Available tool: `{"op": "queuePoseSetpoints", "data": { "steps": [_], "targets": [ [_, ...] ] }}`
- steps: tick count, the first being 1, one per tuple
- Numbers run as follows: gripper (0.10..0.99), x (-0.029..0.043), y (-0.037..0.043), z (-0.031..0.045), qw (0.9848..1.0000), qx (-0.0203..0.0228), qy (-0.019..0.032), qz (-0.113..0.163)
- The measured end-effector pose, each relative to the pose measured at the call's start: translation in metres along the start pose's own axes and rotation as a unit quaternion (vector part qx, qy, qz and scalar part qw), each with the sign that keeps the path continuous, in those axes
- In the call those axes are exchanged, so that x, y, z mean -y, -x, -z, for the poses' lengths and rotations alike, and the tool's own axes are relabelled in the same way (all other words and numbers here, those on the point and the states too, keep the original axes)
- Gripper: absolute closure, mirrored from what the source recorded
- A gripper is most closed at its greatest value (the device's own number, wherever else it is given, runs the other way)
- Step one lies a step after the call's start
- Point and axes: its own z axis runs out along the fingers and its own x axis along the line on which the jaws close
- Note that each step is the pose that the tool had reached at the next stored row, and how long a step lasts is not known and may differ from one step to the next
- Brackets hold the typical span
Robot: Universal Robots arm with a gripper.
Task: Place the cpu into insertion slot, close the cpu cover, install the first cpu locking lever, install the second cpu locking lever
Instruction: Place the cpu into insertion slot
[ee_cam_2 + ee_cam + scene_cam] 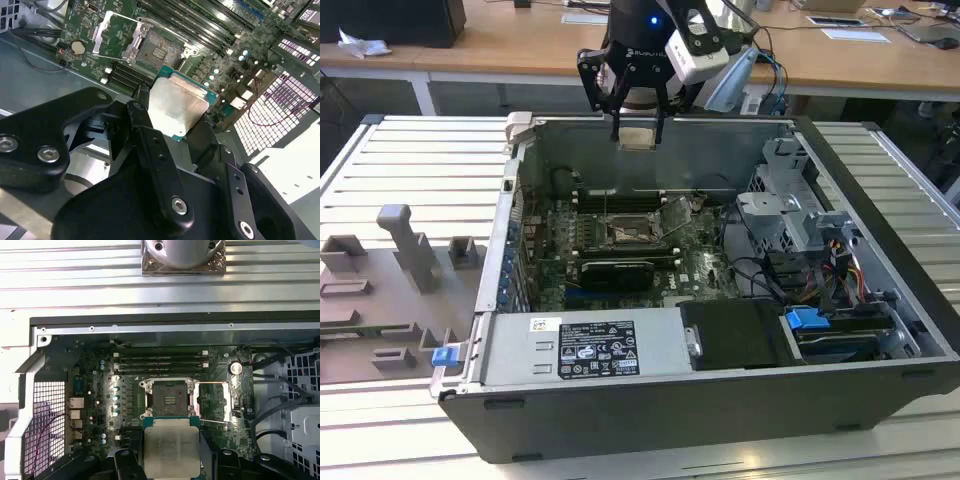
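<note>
First wrist view: tool (172, 466) pinches cpu (171, 447) by opposite edges, metal face toward camera.

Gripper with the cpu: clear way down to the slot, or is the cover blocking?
Probably yes. The gripper holds the cpu above the open case; the cover is swung aside, the slot lies bare, and nothing stands between them.
</note>
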Motion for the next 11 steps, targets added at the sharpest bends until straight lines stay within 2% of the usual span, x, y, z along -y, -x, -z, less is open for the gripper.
{"op": "queuePoseSetpoints", "data": {
  "steps": [4,11],
  "targets": [
    [0.545,0.0000,0.0000,0.0000,1.0000,0.0005,0.0001,-0.005],
    [0.545,0.0000,0.0000,0.0000,0.9995,0.0028,0.0006,-0.031]
  ]
}}
